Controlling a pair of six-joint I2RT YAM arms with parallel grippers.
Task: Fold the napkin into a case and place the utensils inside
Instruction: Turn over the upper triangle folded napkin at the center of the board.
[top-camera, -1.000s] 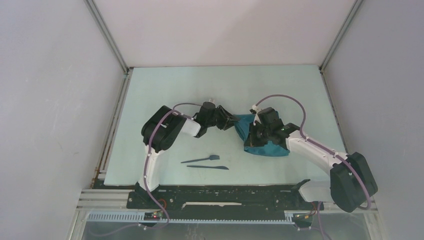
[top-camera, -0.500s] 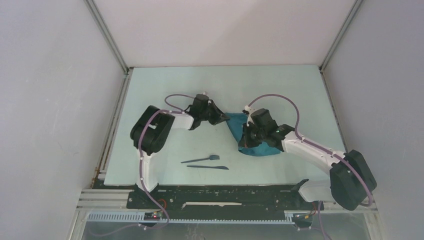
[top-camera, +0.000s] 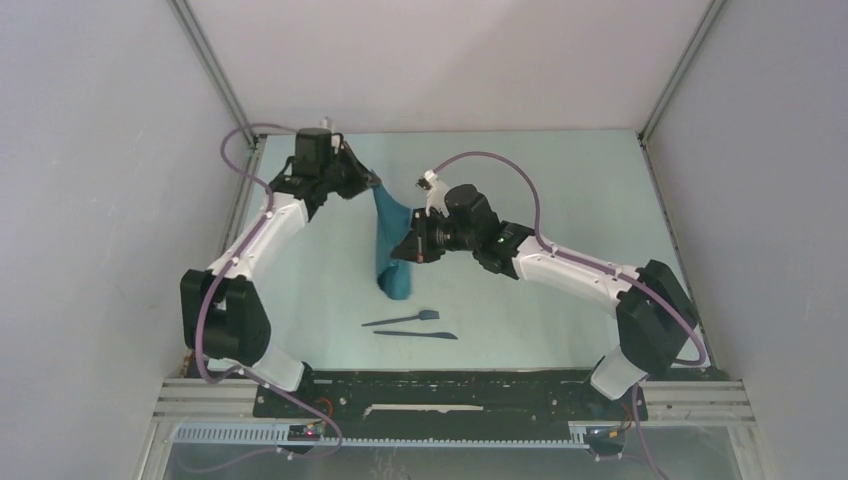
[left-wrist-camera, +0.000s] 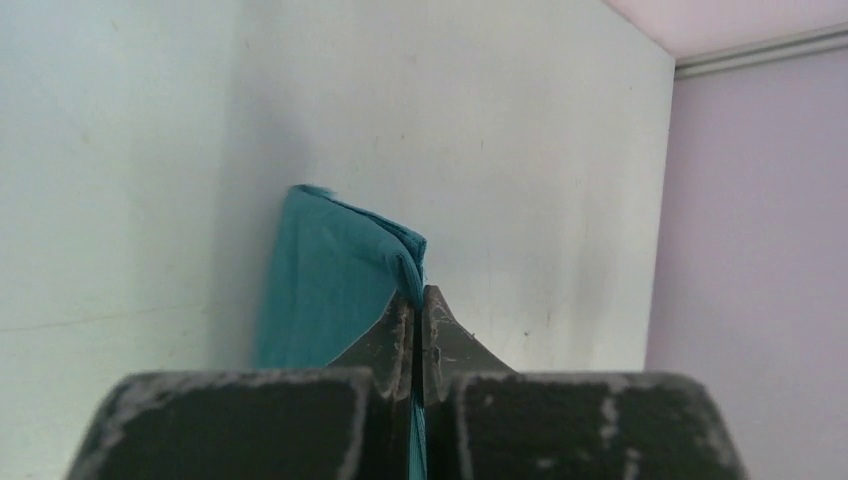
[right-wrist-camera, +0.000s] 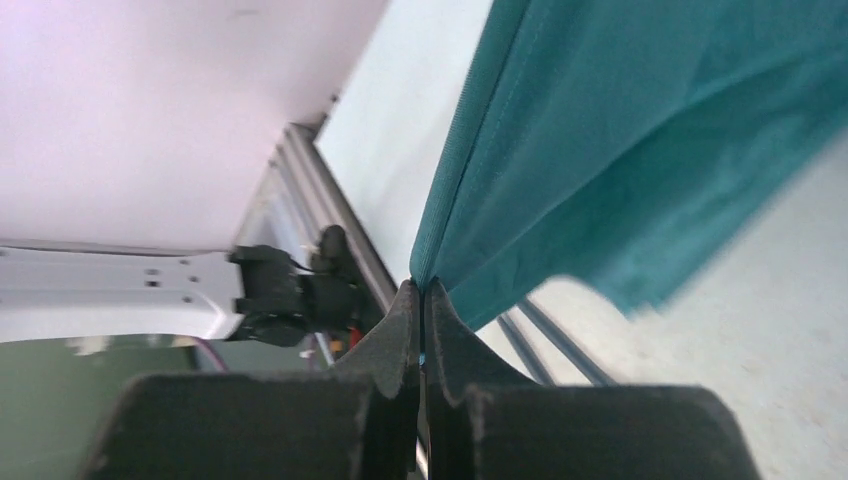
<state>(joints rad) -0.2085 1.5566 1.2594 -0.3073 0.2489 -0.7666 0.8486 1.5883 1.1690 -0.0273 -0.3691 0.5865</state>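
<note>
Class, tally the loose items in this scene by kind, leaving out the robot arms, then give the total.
napkin: 1
fork: 1
knife: 1
Total: 3

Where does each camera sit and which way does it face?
Top external: fixed above, behind the robot, looking down on the table; left arm, right arm, held napkin and utensils show.
Left wrist: on the left arm, looking past its shut left hand at the pinched napkin and table.
Right wrist: on the right arm, past its shut right hand along the napkin.
Shared by all: the napkin.
</note>
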